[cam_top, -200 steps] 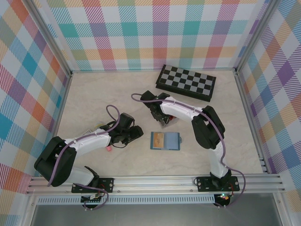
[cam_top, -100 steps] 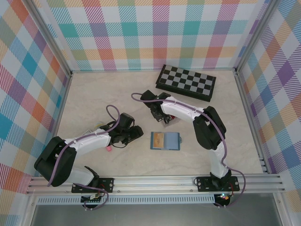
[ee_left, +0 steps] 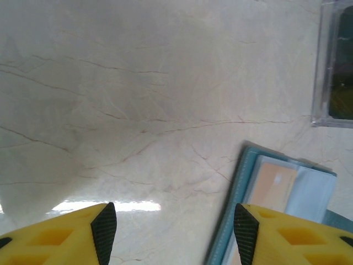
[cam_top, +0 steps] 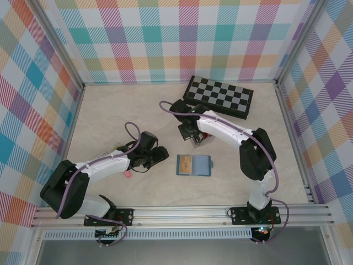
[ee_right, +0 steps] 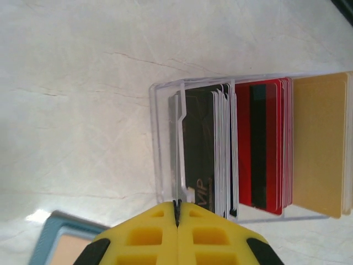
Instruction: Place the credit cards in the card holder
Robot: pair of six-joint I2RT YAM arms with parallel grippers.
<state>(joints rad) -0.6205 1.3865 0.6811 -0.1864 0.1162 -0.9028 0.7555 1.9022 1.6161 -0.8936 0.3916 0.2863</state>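
Clear tray (ee_right: 157, 138) of credit cards (ee_right: 265, 143) at right fingers (ee_right: 190, 216), pressed together; left fingers (ee_left: 105, 234) apart, beside card holder (ee_left: 309, 193)

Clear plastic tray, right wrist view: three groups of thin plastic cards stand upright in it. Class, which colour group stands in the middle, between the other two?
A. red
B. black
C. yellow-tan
A: the red plastic cards stand in the clear plastic tray with the black cards on one side of them and the yellow-tan cards on the other.
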